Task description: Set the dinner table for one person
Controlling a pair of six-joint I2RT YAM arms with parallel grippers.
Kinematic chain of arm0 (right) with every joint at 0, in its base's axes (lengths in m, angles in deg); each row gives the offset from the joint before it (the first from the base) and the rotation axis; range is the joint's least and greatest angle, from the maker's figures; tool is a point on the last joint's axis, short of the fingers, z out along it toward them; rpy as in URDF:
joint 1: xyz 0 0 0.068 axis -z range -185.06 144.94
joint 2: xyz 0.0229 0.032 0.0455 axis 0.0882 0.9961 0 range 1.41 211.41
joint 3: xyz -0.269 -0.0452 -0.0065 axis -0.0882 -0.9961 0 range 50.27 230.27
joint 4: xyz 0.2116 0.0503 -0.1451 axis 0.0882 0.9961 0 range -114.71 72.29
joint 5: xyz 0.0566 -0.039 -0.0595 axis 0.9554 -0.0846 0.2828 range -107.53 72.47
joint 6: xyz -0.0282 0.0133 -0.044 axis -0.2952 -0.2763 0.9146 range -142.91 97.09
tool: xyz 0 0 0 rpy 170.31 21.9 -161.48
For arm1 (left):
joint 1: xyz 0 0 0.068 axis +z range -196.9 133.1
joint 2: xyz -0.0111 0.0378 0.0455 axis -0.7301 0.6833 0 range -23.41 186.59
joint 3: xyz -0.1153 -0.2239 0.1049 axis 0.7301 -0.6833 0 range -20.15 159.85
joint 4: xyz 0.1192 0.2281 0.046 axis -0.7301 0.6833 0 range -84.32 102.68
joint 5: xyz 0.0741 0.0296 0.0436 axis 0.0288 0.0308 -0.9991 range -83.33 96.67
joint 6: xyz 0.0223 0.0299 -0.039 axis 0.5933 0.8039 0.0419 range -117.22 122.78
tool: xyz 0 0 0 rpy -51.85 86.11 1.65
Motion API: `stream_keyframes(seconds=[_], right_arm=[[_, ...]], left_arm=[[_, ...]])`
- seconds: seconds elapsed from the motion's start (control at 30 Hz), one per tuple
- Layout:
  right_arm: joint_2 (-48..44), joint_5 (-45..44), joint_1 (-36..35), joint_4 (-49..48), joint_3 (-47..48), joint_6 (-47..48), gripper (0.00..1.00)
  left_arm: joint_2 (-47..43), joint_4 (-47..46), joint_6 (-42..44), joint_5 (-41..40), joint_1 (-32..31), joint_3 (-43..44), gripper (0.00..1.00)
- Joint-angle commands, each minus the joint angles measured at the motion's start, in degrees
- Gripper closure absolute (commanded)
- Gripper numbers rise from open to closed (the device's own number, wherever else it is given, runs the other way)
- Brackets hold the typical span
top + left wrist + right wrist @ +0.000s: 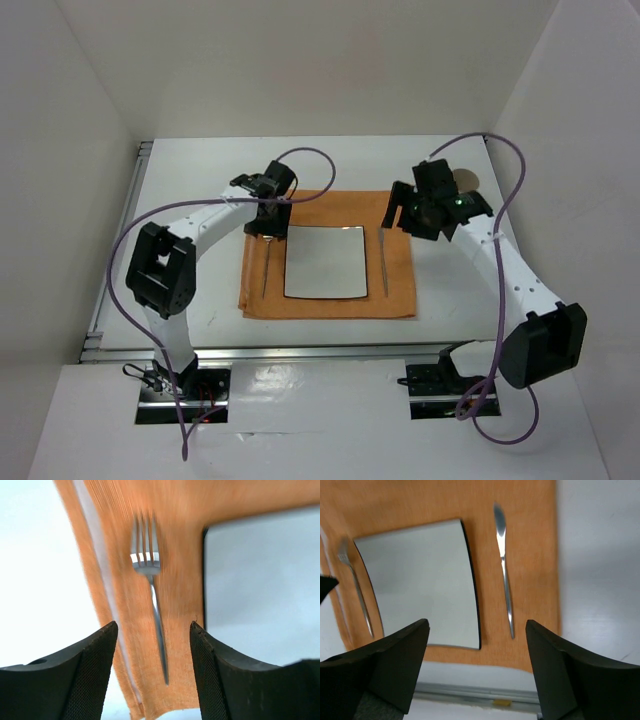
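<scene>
An orange cloth lies on the white dinner table. A square white plate sits on its middle. A fork lies left of the plate and a knife right of it. My left gripper is open and empty, just above the fork's tines. My right gripper is open and empty, raised over the knife's far end. The right wrist view shows the plate, the knife and the fork.
A brown round object sits behind the right wrist, mostly hidden. Aluminium rails run along the table's near edge and left edge. White walls enclose the table on three sides.
</scene>
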Motion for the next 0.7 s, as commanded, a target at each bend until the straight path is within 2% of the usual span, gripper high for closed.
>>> stream_keyframes(seconds=[0.0, 0.03, 0.07, 0.13, 0.23, 0.3, 0.4, 0.5, 0.57, 0.67], right_arm=[[3.66, -5.9, 6.42, 2.69, 13.09, 1.61, 0.13], [5.16, -4.69, 9.4, 3.3, 15.9, 2.4, 0.13], [6.48, -3.2, 16.3, 3.31, 18.36, 4.32, 0.13], [9.73, -0.64, 22.32, 1.91, 23.82, 6.53, 0.13], [18.42, -9.39, 23.76, 5.4, 33.82, 9.96, 0.13], [26.13, -9.42, 26.47, 9.53, 41.98, 9.96, 0.12], [30.99, -8.64, 29.54, 7.89, 44.57, 8.92, 0.12], [33.64, -9.34, 30.08, 6.13, 44.58, 8.91, 0.19], [34.87, -9.34, 30.69, 6.12, 43.53, 8.91, 0.25], [35.41, -10.04, 31.22, 4.11, 39.15, 8.21, 0.27]], left_arm=[[-6.05, 0.64, 4.07, -6.25, 0.65, 9.49, 0.33], [-6.58, 0.64, 5.04, -6.26, 0.66, 10.9, 0.33], [-7.89, -0.06, 6.27, -6.87, 1.96, 12.05, 0.33], [-9.48, -1.46, 8.2, -2.95, 3.63, 13.38, 0.33], [-12.38, -2.96, 10.49, -3.0, 5.75, 12.33, 0.33], [-14.22, -4.1, 12.25, -6.16, 6.28, 9.96, 0.33], [-14.93, -3.5, 12.87, -6.79, 7.68, 9.25, 0.33], [-16.25, -2.79, 12.87, -6.79, 8.82, 6.89, 0.33], [-16.25, -2.79, 12.87, -7.31, 8.83, 5.74, 0.33], [-16.25, -2.79, 12.87, -9.06, 9.36, 3.63, 0.33]])
